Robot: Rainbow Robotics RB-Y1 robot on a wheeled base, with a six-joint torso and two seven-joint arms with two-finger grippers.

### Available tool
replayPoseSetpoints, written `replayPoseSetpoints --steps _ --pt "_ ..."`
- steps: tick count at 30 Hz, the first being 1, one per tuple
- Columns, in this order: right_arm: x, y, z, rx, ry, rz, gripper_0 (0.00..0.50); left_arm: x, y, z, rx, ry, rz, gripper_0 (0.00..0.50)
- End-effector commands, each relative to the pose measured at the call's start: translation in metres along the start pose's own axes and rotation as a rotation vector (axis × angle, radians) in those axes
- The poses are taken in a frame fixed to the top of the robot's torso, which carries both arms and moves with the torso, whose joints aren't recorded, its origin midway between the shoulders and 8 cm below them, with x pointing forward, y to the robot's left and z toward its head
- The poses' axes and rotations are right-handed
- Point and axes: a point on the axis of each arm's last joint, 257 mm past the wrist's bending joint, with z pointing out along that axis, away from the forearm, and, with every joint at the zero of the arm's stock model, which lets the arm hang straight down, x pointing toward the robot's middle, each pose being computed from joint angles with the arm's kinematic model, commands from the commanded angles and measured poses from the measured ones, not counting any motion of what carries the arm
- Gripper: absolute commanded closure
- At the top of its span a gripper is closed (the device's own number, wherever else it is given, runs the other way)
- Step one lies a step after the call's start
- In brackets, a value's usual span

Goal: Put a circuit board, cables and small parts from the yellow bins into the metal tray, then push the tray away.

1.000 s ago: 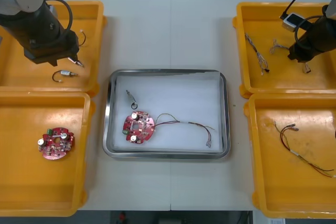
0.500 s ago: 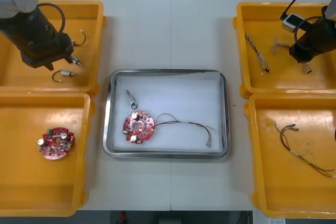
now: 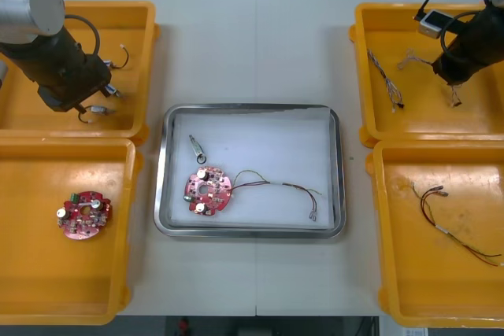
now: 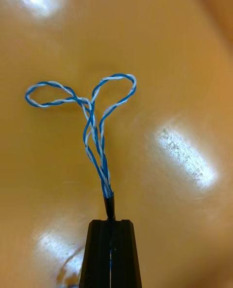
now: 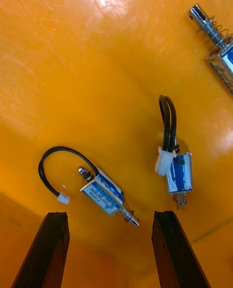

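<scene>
left tool (image 5: pixel 110 214) nears small metal parts (image 5: pixel 104 196); right tool (image 4: pixel 110 222) grips cable (image 4: pixel 103 176)

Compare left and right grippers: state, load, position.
The left gripper is open and holds nothing; the right gripper is shut on the twisted blue and white cable. Left hangs over small metal parts in the far left yellow bin; right is over the far right yellow bin. Shared: both are above bins, not the metal tray.
</scene>
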Motion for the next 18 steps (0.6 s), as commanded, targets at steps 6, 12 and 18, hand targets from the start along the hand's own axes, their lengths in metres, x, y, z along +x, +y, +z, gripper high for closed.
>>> replayPoseSetpoints --steps 6,12,18 --pt "-0.015 -0.002 -0.057 -0.060 0.047 -0.111 0.500 -0.025 -0.012 -0.004 0.017 -0.073 0.027 0.000" --pt "-0.021 0.010 -0.086 -0.116 0.075 -0.156 0.500 -0.021 -0.009 0.006 0.004 -0.066 0.033 0.000" --pt "-0.026 0.025 -0.116 -0.158 0.093 -0.208 0.500 -0.019 -0.006 0.009 -0.001 -0.059 0.028 0.000"
